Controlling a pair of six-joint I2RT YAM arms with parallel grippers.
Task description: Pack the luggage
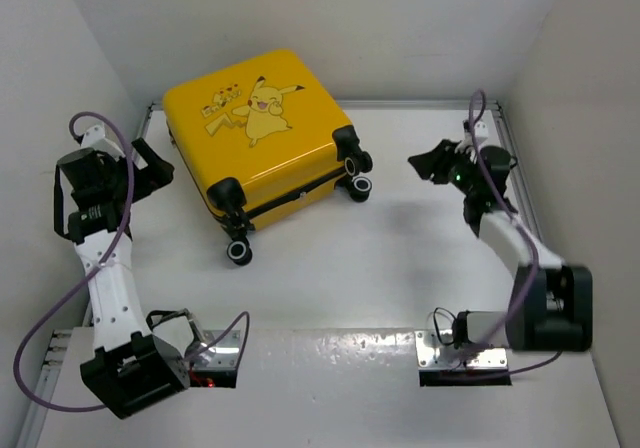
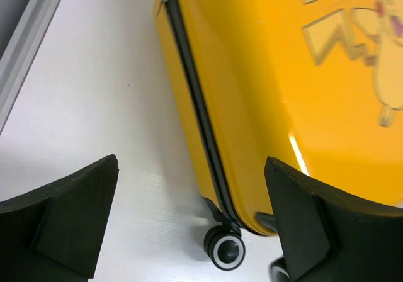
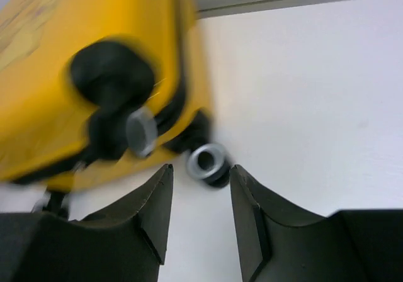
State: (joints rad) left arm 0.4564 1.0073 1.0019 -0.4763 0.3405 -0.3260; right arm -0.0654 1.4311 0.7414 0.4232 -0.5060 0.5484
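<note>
Top external view: the luggage [image 1: 255, 128] lies shut and flat on the tabletop [image 1: 400, 258], in its far left part, with the printed yellow shell facing up. Its black zipper trim [image 1: 290, 196] runs along the near side. Its wheels [image 1: 238, 252] point toward the near right, and one pair sticks out at the near corner and another at the right corner.

The left gripper [image 1: 160, 168] hangs just beside the luggage's left edge, apart from it. In the left wrist view its jaws are spread wide and hold nothing. Between them show the yellow side of the luggage, the zipper trim and one wheel low in the frame.

The right gripper [image 1: 420, 160] hovers over the right part of the tabletop, pointing at the luggage's right corner and clear of it. The right wrist view is blurred. Its jaws stand a little apart with nothing between them, and one grey-hubbed wheel sits just beyond the gap.
</note>
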